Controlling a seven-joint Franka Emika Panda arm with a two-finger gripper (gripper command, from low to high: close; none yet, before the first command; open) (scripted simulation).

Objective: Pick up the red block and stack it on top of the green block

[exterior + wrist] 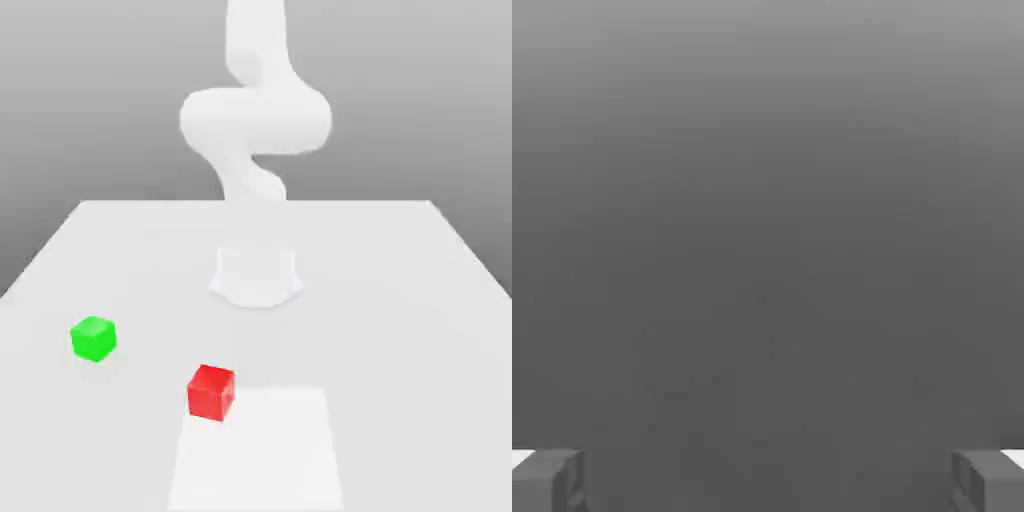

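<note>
Exterior view: a big white bench (400,330) reaches wide across the front, with a smooth gray backdrop (400,100) behind it. The white arm (255,120) stands on the bench. Its round foot (256,278) sits near the middle, and the arm goes up from there, bends out to both sides in a fat, round part, and runs on up past the top edge. A bright white patch (260,450) with straight sides lies flat on the bench, in front of the foot.

Next come two small blocks of about the same size. The red block (211,393) sits on the bench at the back corner of the white patch, on the exterior view's left. The green block (94,339) sits on the bench too, more to the exterior view's left and a bit farther back. The two blocks are apart, and each one is turned a little.

In the hand view, the end effector (769,482) has its two gray fingers spread wide apart, and it holds nothing between them. Both blocks are away from it, down on the bench. The hand looks out at plain gray, paler at one side and darker near the fingers.
</note>
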